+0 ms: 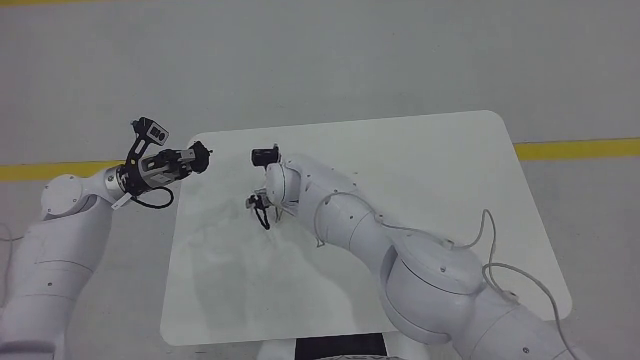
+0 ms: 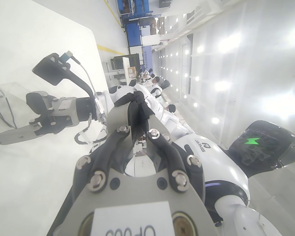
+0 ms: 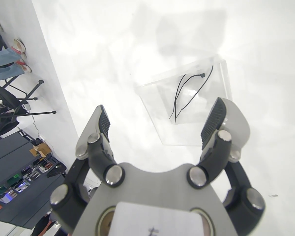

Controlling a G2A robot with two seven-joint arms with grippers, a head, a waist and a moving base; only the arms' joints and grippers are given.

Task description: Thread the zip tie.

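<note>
Two black zip ties (image 3: 202, 75) lie in a clear tray (image 3: 152, 116) on the table's (image 3: 113, 37) left side, beneath the gaping right pincer (image 3: 160, 106); the left pincer (image 2: 137, 104), farther left, is pinched closed.

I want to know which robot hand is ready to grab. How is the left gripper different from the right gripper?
The left gripper has its fingers pressed shut; the right gripper has its fingers spread wide open. The left gripper lies sideways by the table's edge; the right gripper points down over the clear tray holding black zip ties. Both are grey metal with black pads.
</note>
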